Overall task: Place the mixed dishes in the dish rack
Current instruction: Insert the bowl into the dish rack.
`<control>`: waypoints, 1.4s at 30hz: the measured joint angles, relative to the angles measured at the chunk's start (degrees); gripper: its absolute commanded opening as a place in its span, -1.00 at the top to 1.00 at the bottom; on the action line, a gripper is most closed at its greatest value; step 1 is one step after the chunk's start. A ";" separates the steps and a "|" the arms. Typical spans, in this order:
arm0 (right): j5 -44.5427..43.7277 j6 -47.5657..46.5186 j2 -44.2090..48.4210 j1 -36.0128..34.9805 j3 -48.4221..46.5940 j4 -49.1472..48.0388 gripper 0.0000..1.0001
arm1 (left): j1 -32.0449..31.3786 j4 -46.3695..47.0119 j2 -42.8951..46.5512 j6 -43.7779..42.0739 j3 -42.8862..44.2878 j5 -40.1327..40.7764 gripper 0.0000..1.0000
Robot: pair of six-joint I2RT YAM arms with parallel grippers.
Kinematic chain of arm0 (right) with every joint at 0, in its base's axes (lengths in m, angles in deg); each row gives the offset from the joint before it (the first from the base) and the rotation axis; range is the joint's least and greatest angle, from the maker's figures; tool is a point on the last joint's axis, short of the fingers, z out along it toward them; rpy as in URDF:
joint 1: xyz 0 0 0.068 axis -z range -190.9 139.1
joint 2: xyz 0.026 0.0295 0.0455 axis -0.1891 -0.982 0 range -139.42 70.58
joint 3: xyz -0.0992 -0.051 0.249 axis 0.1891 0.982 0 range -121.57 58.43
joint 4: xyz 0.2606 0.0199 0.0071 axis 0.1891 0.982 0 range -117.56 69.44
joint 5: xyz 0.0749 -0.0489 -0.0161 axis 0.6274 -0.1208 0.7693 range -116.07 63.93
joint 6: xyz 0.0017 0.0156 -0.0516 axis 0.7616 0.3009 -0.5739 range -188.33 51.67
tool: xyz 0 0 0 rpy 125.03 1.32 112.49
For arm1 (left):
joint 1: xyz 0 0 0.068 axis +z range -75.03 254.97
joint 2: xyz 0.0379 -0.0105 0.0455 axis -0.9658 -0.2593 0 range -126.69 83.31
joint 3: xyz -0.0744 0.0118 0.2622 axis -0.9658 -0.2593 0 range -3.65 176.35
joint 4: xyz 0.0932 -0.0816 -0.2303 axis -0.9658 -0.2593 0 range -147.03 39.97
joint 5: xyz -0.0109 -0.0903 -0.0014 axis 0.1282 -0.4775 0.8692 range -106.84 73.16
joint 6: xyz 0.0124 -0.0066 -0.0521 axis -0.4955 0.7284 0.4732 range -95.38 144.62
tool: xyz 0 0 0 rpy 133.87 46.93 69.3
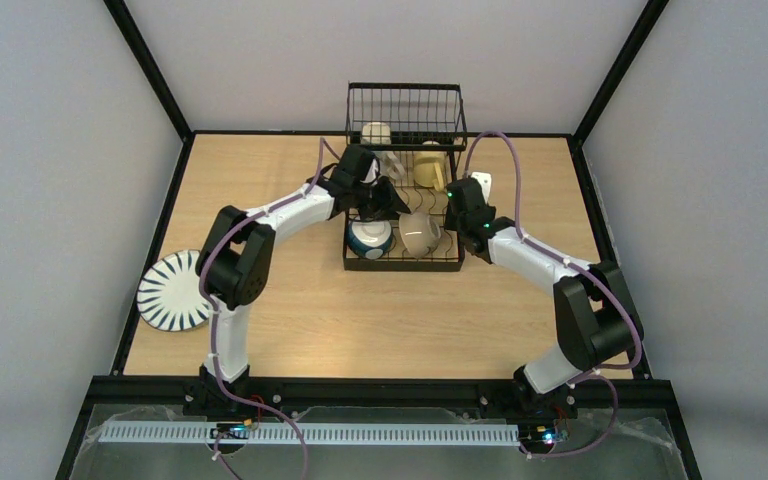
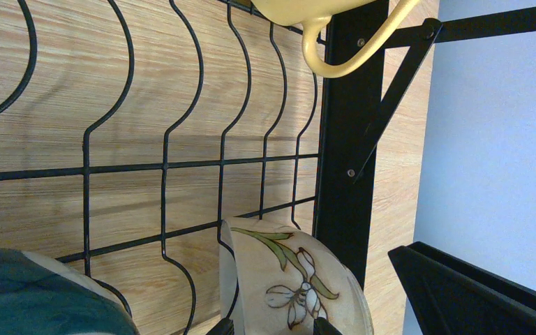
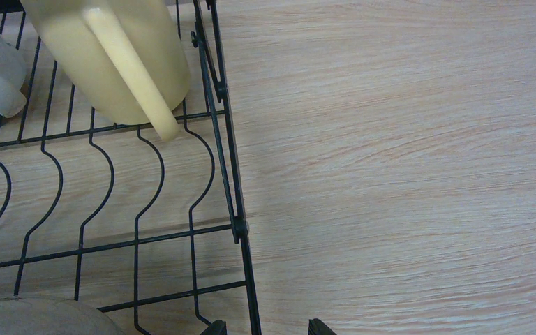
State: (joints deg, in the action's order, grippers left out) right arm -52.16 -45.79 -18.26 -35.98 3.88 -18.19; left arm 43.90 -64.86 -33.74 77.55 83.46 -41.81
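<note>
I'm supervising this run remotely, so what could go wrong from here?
The right gripper hangs open above the dish rack's side wire; it might snag and drag the rack. The left gripper, open close over the cream bowl, could knock it. The striped plate lies at the table's edge and might slide off.

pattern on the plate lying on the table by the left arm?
The plate is white with dark radial stripes. It shows best in the top external view.

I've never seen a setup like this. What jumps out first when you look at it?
The black wire dish rack at the far side of the table draws the eye, with the left arm and right arm both reaching to it. A blue bowl and a cream bowl sit tipped on its lower level. A striped plate lies alone at the table's left edge.
</note>
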 measured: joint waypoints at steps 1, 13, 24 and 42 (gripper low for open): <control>0.00 0.00 0.02 0.00 0.00 0.00 -0.32 | 0.00 0.00 0.00 -0.02 0.00 0.00 -0.23; 0.00 0.00 0.02 0.02 0.00 0.00 -0.31 | -0.22 -1.57 0.00 -1.40 0.98 0.33 -0.21; -0.02 -0.02 0.68 0.00 0.00 0.00 -0.32 | -0.07 -6.03 0.07 -3.87 2.21 4.72 -0.18; -0.02 0.00 1.09 0.00 0.00 0.00 -0.32 | -0.76 -5.90 0.07 -3.85 2.71 4.37 -0.12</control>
State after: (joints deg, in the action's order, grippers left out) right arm -52.18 -45.79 -17.16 -35.98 3.88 -18.19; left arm 43.13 -70.76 -33.68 73.70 86.17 -37.44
